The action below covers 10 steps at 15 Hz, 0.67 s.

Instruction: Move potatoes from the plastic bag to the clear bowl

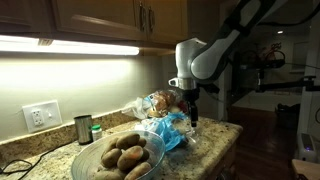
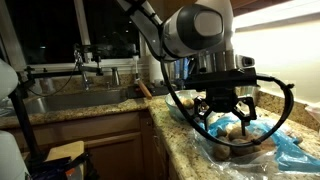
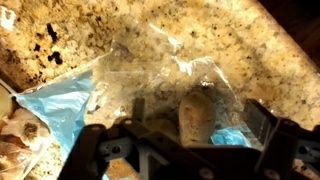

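The hand (image 2: 224, 117) is open wide, and its two dark fingers (image 3: 139, 106) point down over the bag (image 3: 150, 75). In the wrist view one finger stands on each side of a brown potato (image 3: 200, 108) that lies inside the clear plastic. The hand holds nothing. I cannot tell if the fingertips already touch the plastic or are only just above it.

The bag lies crinkled on the counter (image 3: 215, 30). It has a light blue part (image 3: 58, 105) at one side of the potato and a smaller blue piece (image 3: 232, 137) near the other finger. In an exterior view the same potato (image 2: 233, 130) shows as a brown lump just under the hand, and the blue plastic (image 2: 290, 150) spreads away from it over the counter (image 2: 180, 128).

In an exterior view the bag (image 1: 165, 128) is in the middle of the counter (image 1: 215, 135), under the hand (image 1: 191, 112). The bowl (image 1: 80, 165) stands just beside the bag, nearer to the camera, and several potatoes (image 1: 125, 155) lie in it in a heap. Behind the bowl, near the wall, stands a small metal cup (image 1: 83, 128).

Beyond the counter edge, in an exterior view, there is a sink (image 2: 60, 100) with a faucet (image 2: 84, 65), well apart from the bag.
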Each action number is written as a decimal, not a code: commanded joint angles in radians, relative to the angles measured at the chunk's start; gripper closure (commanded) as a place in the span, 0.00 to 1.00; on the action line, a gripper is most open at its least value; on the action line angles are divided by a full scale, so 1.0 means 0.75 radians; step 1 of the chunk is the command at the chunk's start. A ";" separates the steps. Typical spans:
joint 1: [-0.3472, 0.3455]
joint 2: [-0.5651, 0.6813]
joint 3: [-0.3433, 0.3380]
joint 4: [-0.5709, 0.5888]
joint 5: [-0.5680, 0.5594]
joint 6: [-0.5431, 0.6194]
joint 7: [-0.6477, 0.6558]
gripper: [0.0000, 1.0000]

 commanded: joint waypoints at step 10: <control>-0.035 0.265 0.110 0.220 0.226 0.087 -0.315 0.00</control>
